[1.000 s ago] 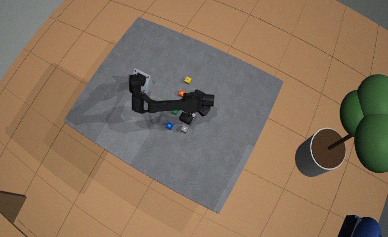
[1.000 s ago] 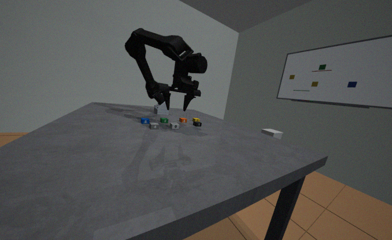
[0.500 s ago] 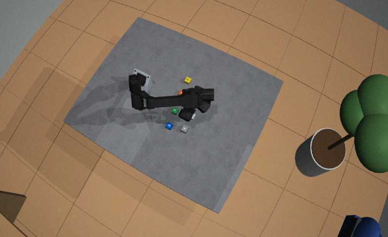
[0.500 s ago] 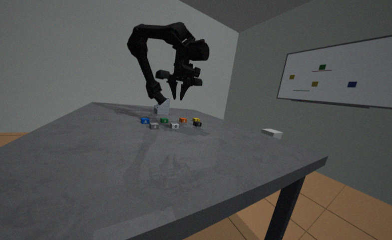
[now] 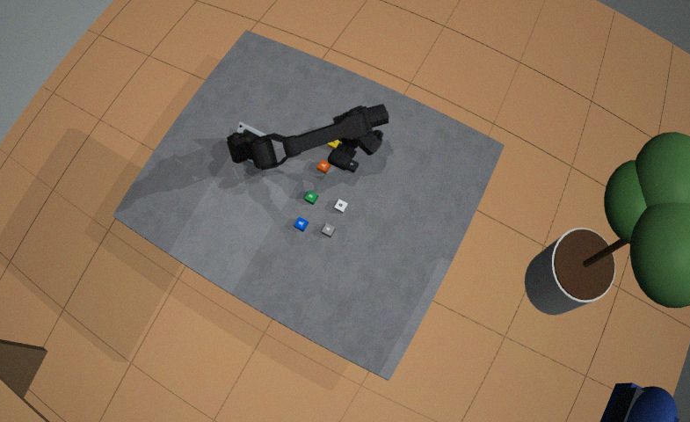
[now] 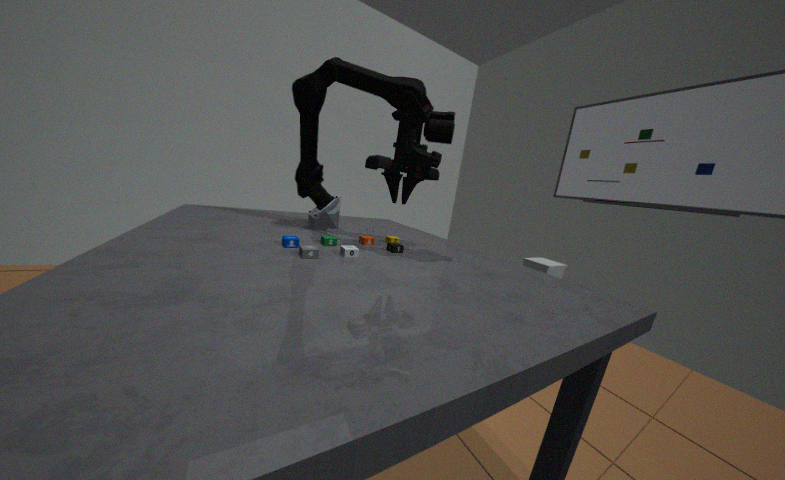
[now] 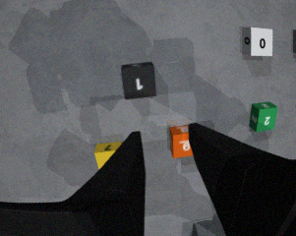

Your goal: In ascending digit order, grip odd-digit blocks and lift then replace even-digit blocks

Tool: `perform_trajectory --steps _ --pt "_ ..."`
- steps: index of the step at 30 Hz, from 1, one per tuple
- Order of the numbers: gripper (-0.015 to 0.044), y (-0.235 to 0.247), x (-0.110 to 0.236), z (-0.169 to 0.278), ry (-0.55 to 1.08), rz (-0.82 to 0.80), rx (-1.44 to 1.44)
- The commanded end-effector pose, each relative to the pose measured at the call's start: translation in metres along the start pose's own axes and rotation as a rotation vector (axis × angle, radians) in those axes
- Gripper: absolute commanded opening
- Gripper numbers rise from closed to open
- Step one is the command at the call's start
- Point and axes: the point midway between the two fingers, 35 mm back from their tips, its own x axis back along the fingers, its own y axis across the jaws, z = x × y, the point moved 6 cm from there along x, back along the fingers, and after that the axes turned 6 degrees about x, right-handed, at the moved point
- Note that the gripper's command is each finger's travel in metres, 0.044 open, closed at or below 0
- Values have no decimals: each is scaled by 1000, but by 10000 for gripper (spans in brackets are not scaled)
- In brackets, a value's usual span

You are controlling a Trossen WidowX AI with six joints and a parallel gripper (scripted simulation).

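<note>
The gripper hangs high above the table with its fingers partly parted and nothing between them (the black "1" block sits on the table below and ahead, near the orange block and yellow block).

We see a mottled grey bench carrying small blocks: a white block printed with a black 0, a black block with a white 1, a green block, an orange block, a yellow block, a blue block and a grey block. The claw is matt black.
</note>
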Motion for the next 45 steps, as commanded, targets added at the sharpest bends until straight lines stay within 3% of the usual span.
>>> perform_trajectory --steps 1,6,11,37,45 --pt "146 1 -4 -1 4 -7 -24" --pt "278 1 -72 -1 3 -5 -25" --pt "400 0 -82 0 4 -3 -25" --pt "400 0 -119 0 4 -1 -25" --pt "190 0 -119 0 4 -1 -25"
